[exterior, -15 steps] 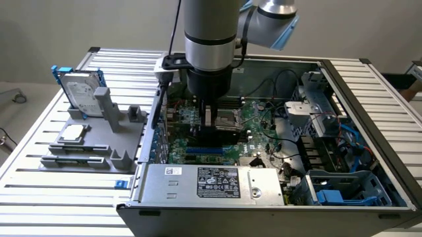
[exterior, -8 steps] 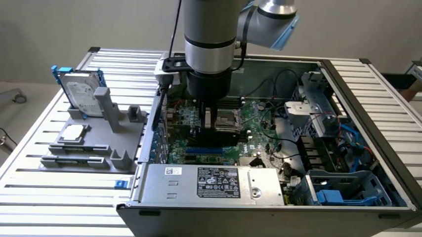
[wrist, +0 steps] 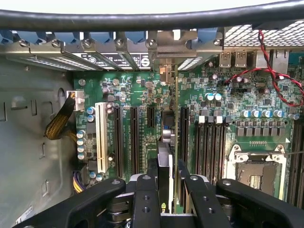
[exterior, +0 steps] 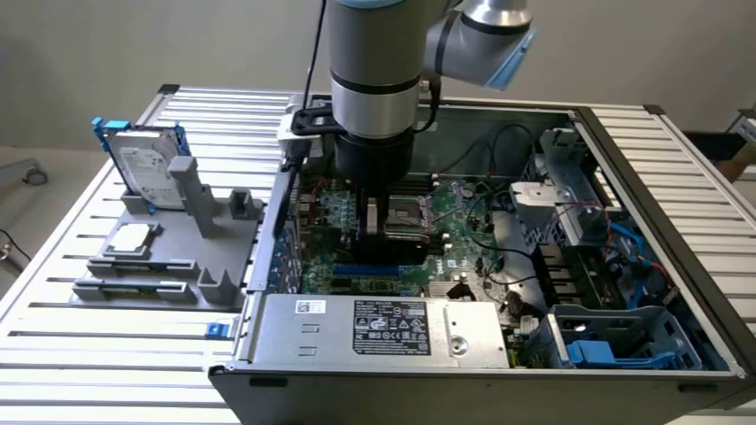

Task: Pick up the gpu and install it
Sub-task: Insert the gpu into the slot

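The gpu (wrist: 173, 123) shows edge-on in the wrist view, a thin green card standing upright over the motherboard (wrist: 218, 90). Its silver end bracket (wrist: 166, 72) reaches the case's rear slot openings. My gripper (wrist: 167, 172) is shut on the card, with a black finger (wrist: 152, 173) on each side of it. The card stands above the black expansion slots (wrist: 134, 137); I cannot tell whether its edge is seated in one. In the exterior view the gripper (exterior: 384, 221) hangs down inside the open computer case (exterior: 614, 142), and the gpu (exterior: 394, 251) shows as a dark block below it.
An open CPU socket (wrist: 256, 173) lies beside the slots, and red wires (wrist: 280, 80) run near the rear ports. A silver power supply (exterior: 378, 328) sits at the case's near side. At the exterior view's left, a grey fixture (exterior: 154, 266) holds a hard drive (exterior: 148, 168) and a CPU chip (exterior: 133, 235).
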Motion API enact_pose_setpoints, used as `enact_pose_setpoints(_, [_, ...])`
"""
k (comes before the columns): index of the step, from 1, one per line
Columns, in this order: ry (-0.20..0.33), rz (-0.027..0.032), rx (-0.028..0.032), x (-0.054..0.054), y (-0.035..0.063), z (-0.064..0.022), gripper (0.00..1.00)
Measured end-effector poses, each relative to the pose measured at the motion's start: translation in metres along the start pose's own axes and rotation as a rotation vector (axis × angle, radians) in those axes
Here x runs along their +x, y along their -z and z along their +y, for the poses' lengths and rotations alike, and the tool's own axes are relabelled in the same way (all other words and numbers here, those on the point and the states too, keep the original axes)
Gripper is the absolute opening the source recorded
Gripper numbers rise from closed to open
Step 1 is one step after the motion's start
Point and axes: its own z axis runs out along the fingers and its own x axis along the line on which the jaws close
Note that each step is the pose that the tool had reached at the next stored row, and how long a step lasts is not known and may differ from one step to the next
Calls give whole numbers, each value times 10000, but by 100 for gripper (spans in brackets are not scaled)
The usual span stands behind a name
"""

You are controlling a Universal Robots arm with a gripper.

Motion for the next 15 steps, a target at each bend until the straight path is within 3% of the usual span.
enact_pose_setpoints(15, [0,-32,0,6,-46,9,27])
